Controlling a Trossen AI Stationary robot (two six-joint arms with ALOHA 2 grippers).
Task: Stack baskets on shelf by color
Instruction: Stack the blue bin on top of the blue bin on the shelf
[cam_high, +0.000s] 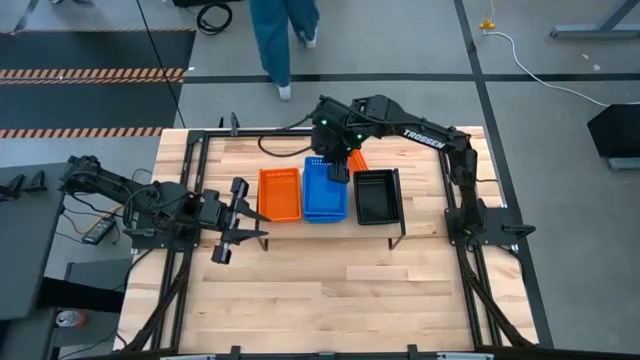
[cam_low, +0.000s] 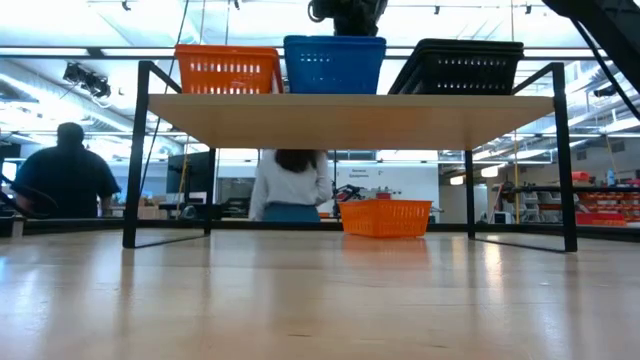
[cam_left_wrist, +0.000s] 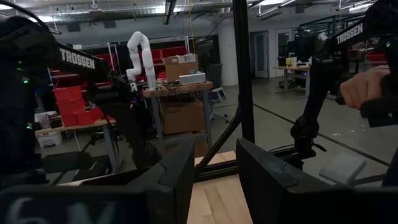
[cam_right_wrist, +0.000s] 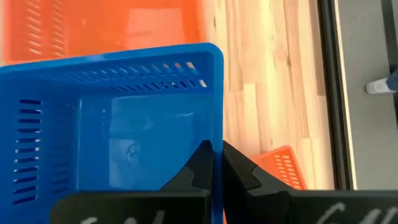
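Glossy perforated plastic baskets (cam_high: 325, 190), wooden shelf (cam_low: 350, 120)

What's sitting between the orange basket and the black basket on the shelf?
The blue basket, in the high view. The right gripper is shut on its wall.

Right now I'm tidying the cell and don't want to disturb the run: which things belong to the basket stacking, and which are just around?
Job:
- shelf
- orange basket, blue basket, black basket on it
- spare orange basket on the table behind the shelf
- right gripper, fingers shut on the blue basket's wall

Around:
- left gripper, waiting beside the shelf
- people beyond the table
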